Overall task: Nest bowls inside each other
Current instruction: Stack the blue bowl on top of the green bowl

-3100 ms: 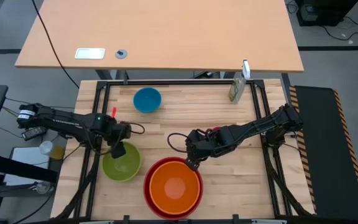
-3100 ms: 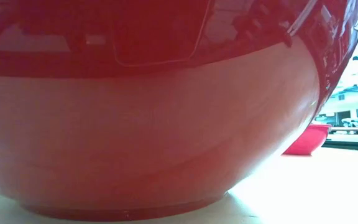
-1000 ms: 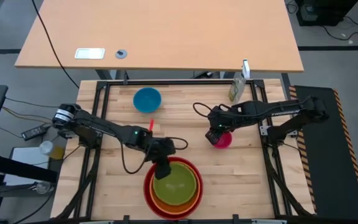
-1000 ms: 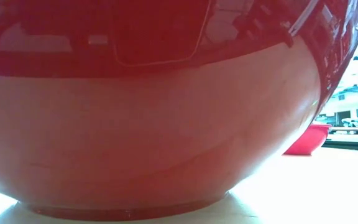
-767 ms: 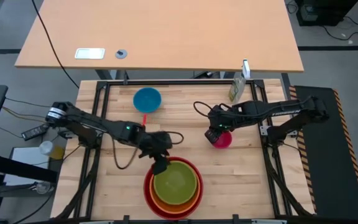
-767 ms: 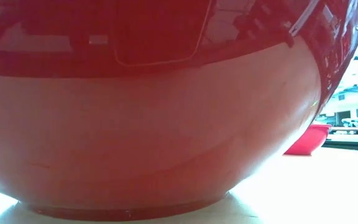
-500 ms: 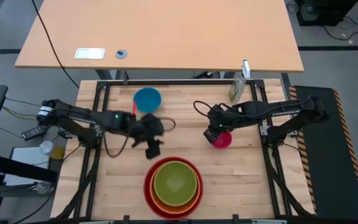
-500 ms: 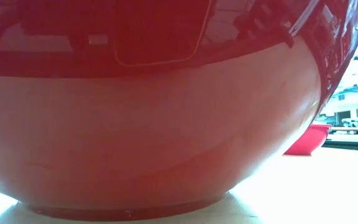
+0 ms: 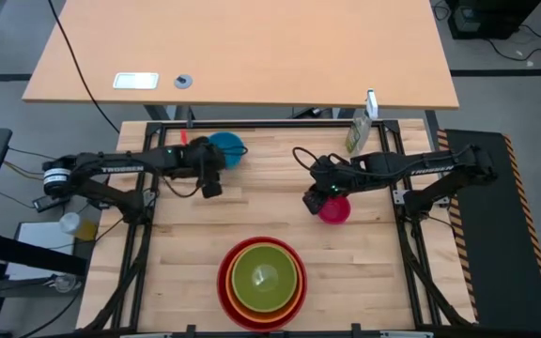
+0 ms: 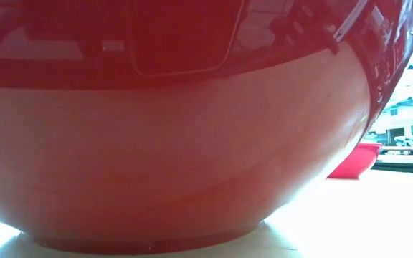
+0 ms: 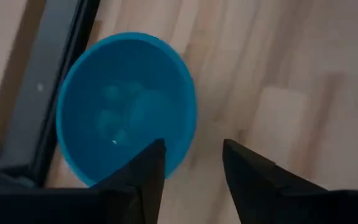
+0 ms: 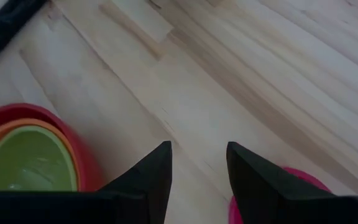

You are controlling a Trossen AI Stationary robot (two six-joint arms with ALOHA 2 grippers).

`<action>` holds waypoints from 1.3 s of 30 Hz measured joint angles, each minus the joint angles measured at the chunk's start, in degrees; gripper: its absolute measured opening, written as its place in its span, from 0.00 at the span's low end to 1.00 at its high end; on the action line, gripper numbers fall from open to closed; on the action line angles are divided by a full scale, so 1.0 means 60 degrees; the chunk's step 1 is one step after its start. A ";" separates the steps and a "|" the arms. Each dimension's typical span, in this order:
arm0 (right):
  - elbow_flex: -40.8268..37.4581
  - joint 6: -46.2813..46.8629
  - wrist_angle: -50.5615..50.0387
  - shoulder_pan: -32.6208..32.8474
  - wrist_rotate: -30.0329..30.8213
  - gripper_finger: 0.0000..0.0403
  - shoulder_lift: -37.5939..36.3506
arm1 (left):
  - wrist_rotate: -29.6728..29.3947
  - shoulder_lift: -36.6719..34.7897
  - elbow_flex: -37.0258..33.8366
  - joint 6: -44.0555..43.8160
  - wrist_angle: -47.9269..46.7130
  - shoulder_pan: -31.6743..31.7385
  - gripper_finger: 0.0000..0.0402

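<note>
The red bowl (image 9: 225,286) stands near the table's front edge with the orange bowl (image 9: 238,302) and the lime green bowl (image 9: 266,277) nested in it; it fills the low view (image 10: 178,143). The blue bowl (image 9: 225,147) sits on its base at the far left, also seen in the left wrist view (image 11: 126,106). My left gripper (image 9: 212,185) (image 11: 191,149) hangs open over its near rim. The pink bowl (image 9: 336,210) (image 10: 355,159) stands right of centre. My right gripper (image 9: 312,200) (image 12: 199,152) is open at that bowl's left rim (image 12: 303,179).
A small greenish box (image 9: 357,136) stands at the table's far right corner. A black frame rail (image 9: 270,124) runs along the far edge, just behind the blue bowl. Bare wood (image 9: 270,192) lies between the blue bowl, the pink bowl and the stack.
My left gripper has swung away from the far rim of the stacked bowls, toward the table's far left, and has turned as it went; it is now at the blue bowl. The green bowl stays nested in the orange one.
</note>
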 joint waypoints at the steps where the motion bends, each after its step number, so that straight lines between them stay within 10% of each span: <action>1: 0.0000 -0.0004 0.0075 0.0000 -0.0004 0.40 0.0000 | -0.0002 0.0053 -0.0129 0.0433 0.0238 0.0106 0.43; 16: 0.0000 -0.0015 0.0280 0.0000 -0.0131 0.40 0.0007 | -0.0525 0.2363 -0.0577 0.3822 0.1314 0.0850 0.60; 32: 0.0000 -0.0298 0.0257 0.0009 -0.0131 0.40 0.0007 | -0.0746 0.2332 0.0151 0.2063 0.0013 0.0653 0.06; 39: 0.0000 -0.0369 0.0258 -0.0058 -0.0170 0.40 0.0007 | -0.0243 0.2157 0.0539 0.1459 -0.0265 0.0518 0.03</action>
